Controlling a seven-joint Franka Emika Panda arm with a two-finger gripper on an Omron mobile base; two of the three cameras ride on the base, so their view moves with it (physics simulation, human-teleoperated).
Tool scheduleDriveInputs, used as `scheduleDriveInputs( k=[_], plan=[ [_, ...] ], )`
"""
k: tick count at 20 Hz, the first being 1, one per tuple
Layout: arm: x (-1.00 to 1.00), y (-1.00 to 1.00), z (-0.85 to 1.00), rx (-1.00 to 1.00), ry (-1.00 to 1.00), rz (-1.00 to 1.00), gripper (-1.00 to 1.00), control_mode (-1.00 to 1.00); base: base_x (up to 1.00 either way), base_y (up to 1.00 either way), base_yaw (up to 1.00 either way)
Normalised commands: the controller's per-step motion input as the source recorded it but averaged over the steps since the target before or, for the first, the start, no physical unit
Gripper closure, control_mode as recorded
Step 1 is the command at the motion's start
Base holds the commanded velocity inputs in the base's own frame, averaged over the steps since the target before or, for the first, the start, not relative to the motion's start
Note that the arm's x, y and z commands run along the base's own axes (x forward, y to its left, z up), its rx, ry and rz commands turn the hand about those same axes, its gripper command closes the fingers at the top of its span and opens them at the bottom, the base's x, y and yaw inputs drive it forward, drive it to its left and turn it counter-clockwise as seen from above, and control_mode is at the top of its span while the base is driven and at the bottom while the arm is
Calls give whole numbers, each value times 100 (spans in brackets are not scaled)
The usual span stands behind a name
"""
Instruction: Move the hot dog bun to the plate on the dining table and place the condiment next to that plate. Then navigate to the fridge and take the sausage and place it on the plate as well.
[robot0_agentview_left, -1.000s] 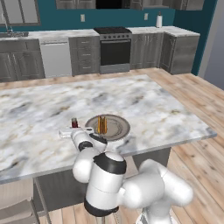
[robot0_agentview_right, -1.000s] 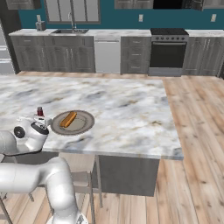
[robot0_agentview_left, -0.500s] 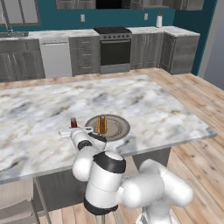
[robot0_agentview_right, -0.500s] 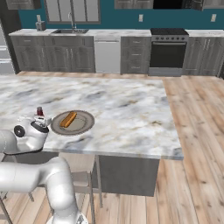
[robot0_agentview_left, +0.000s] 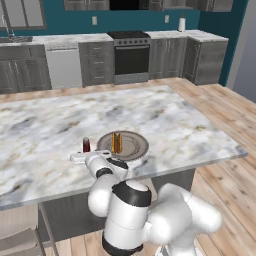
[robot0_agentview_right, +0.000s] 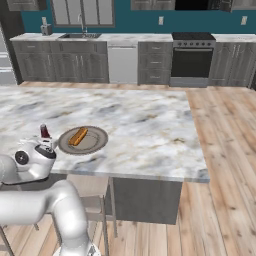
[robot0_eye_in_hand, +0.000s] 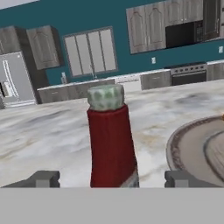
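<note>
Hand view: the condiment (robot0_eye_in_hand: 112, 142) stands upright at centre frame, red body with pale cap, base on the marble bench (robot0_eye_in_hand: 52, 131). The two dark fingertips (robot0_eye_in_hand: 43, 179) sit low in the frame, one far to each side of the bottle, with clear marble visible between each tip and the bottle wall. The hand (robot0_eye_in_hand: 112, 180) is spread wide and grips nothing. The plate (robot0_eye_in_hand: 192, 151) curves in at the right edge, just beside the bottle, dark rim ring visible. The fridge (robot0_eye_in_hand: 15, 78) shows at the far left, against the teal wall.

Left base view: the condiment (robot0_agentview_left: 86, 145) stands left of centre on the bench (robot0_agentview_left: 190, 125), just left of the plate (robot0_agentview_left: 135, 149). The hot dog bun (robot0_agentview_left: 117, 142) lies on the plate, seen end-on. The hand (robot0_agentview_left: 86, 156) sits over the bench, well in from the near edge, directly below the bottle in the frame.

Right base view: the condiment (robot0_agentview_right: 44, 131) is at left of frame, just beside the plate (robot0_agentview_right: 95, 142), apart from its rim. The hot dog bun (robot0_agentview_right: 77, 136) lies diagonally on the left part of the plate. The oven (robot0_agentview_right: 192, 59) is at the upper right.
</note>
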Motion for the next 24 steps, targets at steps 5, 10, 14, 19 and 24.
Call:
scheduleDriveInputs(
  k=[5,10,14,19,24],
  plan=[
    [-66,0,16,1,-5,0,-100,-100,0,0,0],
    [-18,2,88,5,-18,0,-100,-100,0,0,0],
    [-17,10,100,10,-22,0,-100,-100,0,0,0],
    [-32,4,100,10,-9,0,-100,-100,0,0,0],
    [-65,-1,100,6,6,0,-100,-100,0,0,0]
  ],
)
